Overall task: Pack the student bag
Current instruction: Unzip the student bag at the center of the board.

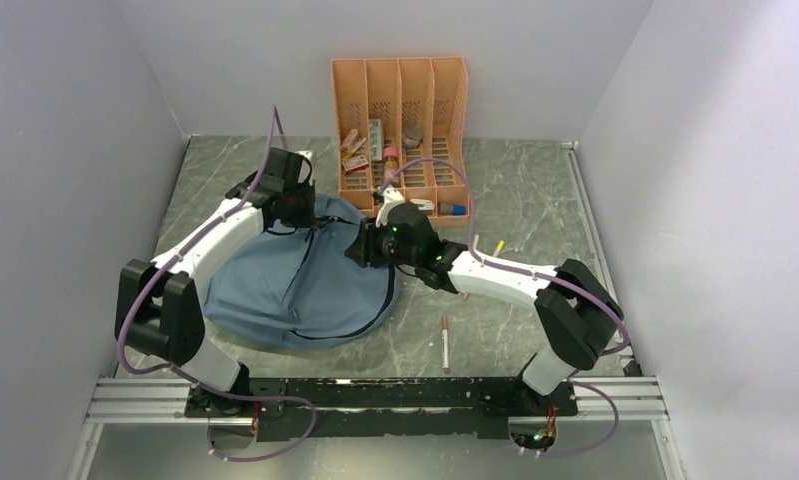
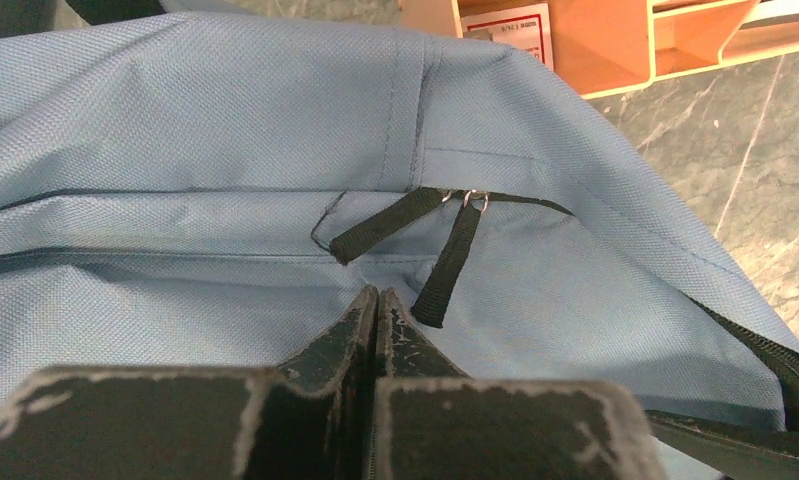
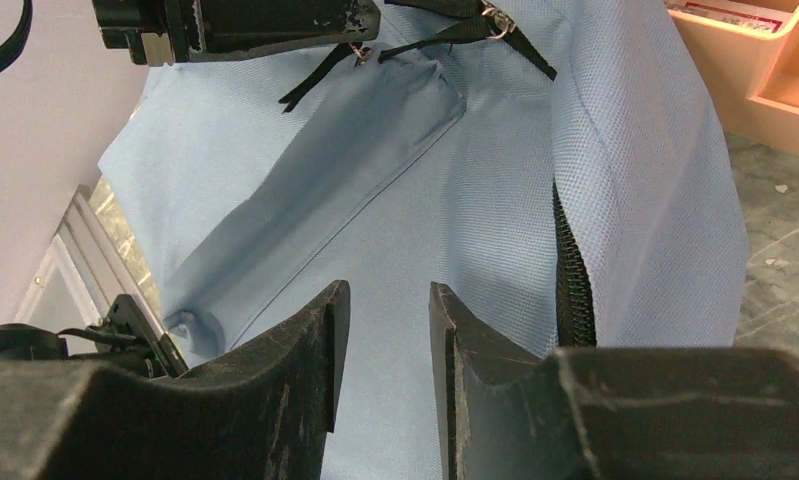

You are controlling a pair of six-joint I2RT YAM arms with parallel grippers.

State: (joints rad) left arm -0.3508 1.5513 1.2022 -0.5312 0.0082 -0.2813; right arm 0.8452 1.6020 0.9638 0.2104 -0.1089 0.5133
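The student bag (image 1: pixel 275 290) lies flat on the table, a dusty-blue backpack with black zip trim. My left gripper (image 1: pixel 297 205) is over its far end. In the left wrist view it (image 2: pixel 377 295) is shut, its tips against the blue fabric (image 2: pixel 225 120) just short of two black zip pulls (image 2: pixel 450 265); no pull is between the fingers. My right gripper (image 1: pixel 367 245) is at the bag's right edge. It (image 3: pixel 387 300) is open with only fabric (image 3: pixel 475 200) behind the gap, and the black zip (image 3: pixel 572 290) runs just to its right. The left gripper (image 3: pixel 360 25) shows at the top of the right wrist view.
An orange slotted file organizer (image 1: pixel 400 120) holding several small items stands at the back, close behind both grippers (image 2: pixel 595 40). A pen (image 1: pixel 445 343) lies on the marble table near the front, and a yellow item (image 1: pixel 497 246) by the right arm. Grey walls close in both sides.
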